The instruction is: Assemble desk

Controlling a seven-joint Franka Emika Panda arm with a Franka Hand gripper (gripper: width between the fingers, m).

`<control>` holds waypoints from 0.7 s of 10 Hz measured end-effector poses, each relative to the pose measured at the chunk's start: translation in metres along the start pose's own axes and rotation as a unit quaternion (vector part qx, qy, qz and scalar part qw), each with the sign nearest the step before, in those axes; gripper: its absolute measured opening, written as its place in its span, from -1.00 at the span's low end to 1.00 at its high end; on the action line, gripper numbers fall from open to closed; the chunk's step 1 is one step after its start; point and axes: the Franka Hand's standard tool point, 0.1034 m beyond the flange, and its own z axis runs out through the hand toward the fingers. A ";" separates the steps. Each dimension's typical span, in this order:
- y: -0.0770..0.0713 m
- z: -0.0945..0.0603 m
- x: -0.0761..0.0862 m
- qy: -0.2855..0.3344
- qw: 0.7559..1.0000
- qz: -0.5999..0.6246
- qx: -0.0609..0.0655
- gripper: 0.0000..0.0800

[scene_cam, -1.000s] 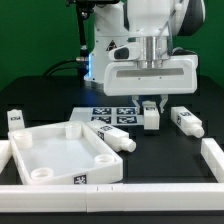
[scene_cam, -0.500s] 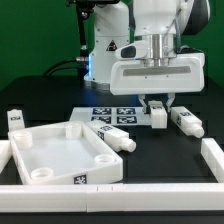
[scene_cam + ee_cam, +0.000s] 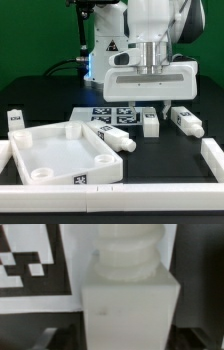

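On the black table (image 3: 172, 150) lies the tabletop (image 3: 60, 150), green backdrop (image 3: 30, 40) behind.

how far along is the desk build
Done: nothing joined; the tabletop has empty corner sockets. In hand: the tool hangs over the middle leg beside the marker board; a grip can't be confirmed. Left: fit that leg, the rim leg against the tabletop, plus the right leg and left leg, sides as in the exterior view.
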 end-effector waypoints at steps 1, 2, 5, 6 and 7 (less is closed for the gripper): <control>0.002 -0.007 0.005 -0.008 1.000 0.000 0.004 0.34; 0.000 -0.019 0.014 -0.011 1.000 0.000 0.009 0.58; 0.012 -0.050 0.056 -0.021 0.998 -0.045 0.025 0.62; 0.016 -0.047 0.057 -0.014 0.996 -0.081 0.021 0.62; 0.020 -0.036 0.061 -0.019 0.994 -0.108 0.020 0.62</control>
